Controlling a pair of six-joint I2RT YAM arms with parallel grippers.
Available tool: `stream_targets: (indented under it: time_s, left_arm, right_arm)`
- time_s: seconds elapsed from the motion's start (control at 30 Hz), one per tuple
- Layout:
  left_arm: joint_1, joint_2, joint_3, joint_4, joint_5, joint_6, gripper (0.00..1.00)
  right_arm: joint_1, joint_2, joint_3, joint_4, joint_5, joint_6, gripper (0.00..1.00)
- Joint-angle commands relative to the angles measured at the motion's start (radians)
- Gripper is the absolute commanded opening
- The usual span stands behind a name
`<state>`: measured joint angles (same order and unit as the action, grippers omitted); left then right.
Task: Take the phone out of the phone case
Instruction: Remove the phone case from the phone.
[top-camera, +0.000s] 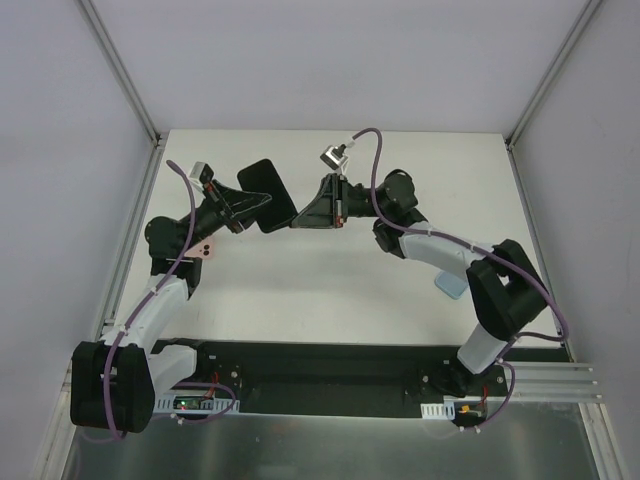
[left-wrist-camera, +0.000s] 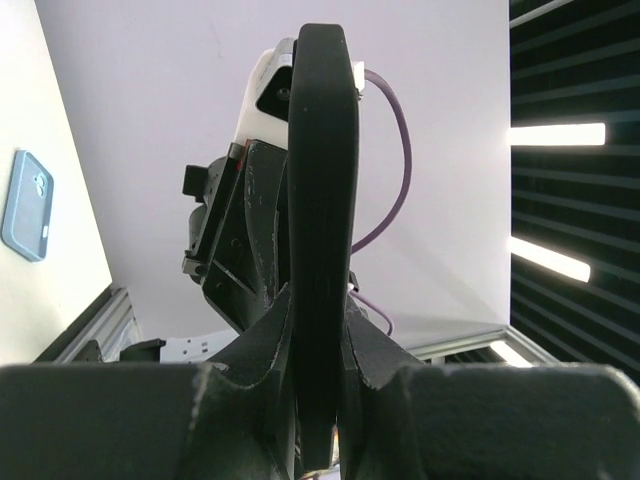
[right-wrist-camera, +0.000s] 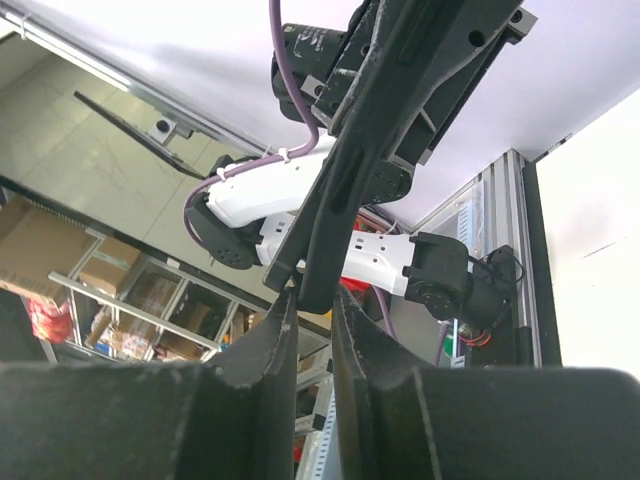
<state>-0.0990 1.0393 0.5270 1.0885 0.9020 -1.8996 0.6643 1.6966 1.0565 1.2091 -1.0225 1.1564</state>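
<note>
A black phone in its black case (top-camera: 268, 190) is held off the table between my two arms. In the top view my left gripper (top-camera: 243, 203) grips its left end and my right gripper (top-camera: 302, 217) meets its right end. The left wrist view shows the slab (left-wrist-camera: 322, 150) edge-on, with the left gripper (left-wrist-camera: 318, 296) shut tight on it. In the right wrist view the slab's rounded corner (right-wrist-camera: 360, 170) sits pinched between the tips of the right gripper (right-wrist-camera: 312, 300), whose jaws stand narrowly apart. I cannot tell phone from case at the edge.
A light blue phone cover (left-wrist-camera: 27, 205) lies flat on the white table and shows partly under the right arm (top-camera: 450, 287). A small pink object (top-camera: 207, 248) lies by the left arm. Grey walls and metal posts enclose the table (top-camera: 330, 290).
</note>
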Motion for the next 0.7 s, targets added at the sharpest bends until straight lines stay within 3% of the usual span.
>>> stream_targets:
  time_s: [0.0, 0.3, 0.67]
  left_arm:
    - [-0.042, -0.076, 0.085, 0.218, 0.205, -0.171, 0.0]
    - [-0.042, -0.097, 0.099, 0.119, 0.265, -0.049, 0.0]
    - [-0.044, -0.14, 0.116, 0.024, 0.305, 0.051, 0.0]
  right_arm:
    - [-0.063, -0.001, 0.033, -0.372, 0.277, -0.105, 0.01]
    - [-0.069, -0.08, 0.066, -0.666, 0.398, -0.204, 0.03]
    - [-0.072, -0.113, 0.072, -0.802, 0.541, -0.259, 0.2]
